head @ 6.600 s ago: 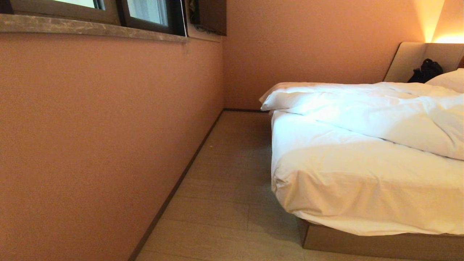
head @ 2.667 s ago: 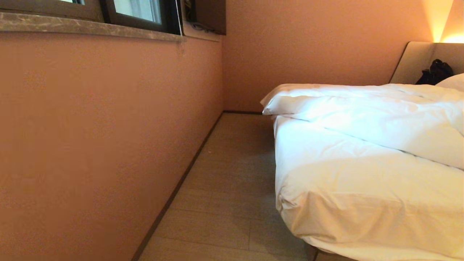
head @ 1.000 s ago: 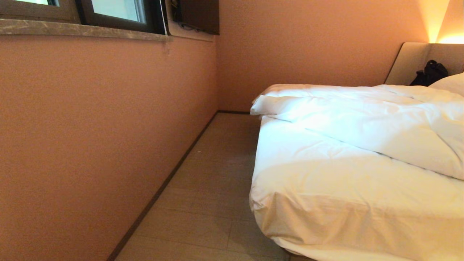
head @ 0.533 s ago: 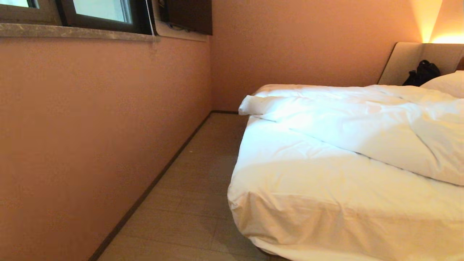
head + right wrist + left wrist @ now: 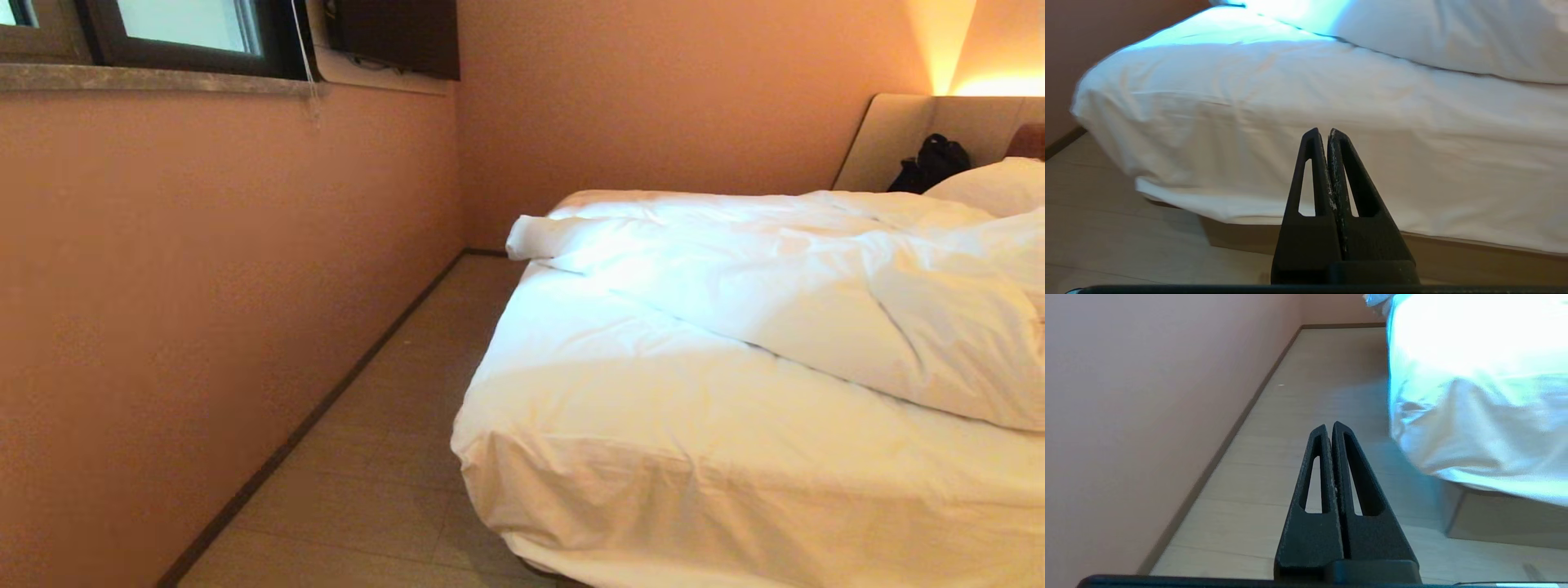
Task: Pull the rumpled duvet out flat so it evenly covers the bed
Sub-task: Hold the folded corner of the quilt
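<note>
White puffy duvet (image 5: 816,286) rumpled on bed (image 5: 653,425) (taut sheet); L end effector (image 5: 1329,428) & R end effector (image 5: 1324,134) pinched closed, empty.

One bed (image 5: 653,506); one duvet (image 5: 816,286); one pillow (image 5: 992,184); one black bag (image 5: 931,163); one window (image 5: 175,24); two grippers, left gripper (image 5: 1329,426) and right gripper (image 5: 1323,132).

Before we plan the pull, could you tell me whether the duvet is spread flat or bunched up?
Bunched up. The duvet lies heaped toward the far side, leaving the fitted sheet bare along the near side.
</note>
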Available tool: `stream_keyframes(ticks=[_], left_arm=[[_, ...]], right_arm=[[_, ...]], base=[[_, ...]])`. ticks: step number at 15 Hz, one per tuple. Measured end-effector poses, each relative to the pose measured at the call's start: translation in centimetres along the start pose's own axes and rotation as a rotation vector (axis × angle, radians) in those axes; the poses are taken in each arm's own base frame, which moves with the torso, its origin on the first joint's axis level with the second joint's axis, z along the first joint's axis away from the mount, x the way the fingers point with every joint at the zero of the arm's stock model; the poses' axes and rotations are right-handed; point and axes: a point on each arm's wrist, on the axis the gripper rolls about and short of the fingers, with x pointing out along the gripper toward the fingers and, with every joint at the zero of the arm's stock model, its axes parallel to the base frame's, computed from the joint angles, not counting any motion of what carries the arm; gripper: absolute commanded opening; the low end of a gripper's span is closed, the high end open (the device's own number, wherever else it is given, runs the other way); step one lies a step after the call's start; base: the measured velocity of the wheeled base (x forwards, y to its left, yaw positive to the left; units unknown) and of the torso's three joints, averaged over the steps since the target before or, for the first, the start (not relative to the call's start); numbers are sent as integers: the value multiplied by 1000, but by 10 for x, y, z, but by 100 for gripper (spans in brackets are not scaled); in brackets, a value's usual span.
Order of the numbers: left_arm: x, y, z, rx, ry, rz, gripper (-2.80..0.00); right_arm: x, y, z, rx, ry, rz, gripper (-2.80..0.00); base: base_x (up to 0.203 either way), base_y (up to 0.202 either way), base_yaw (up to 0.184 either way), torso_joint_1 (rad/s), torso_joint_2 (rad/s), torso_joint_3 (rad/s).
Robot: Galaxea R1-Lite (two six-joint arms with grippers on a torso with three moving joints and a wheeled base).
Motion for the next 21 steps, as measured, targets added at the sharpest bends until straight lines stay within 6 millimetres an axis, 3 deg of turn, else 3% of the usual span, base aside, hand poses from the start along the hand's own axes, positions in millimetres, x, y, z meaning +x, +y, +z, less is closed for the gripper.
stream_keyframes(ticks=[21], left_arm=[[0,0,0,2,4,6,-280]], right_arm=[[0,0,0,0,0,-1,-280]], base=[[0,-193,-1,3,2,3]])
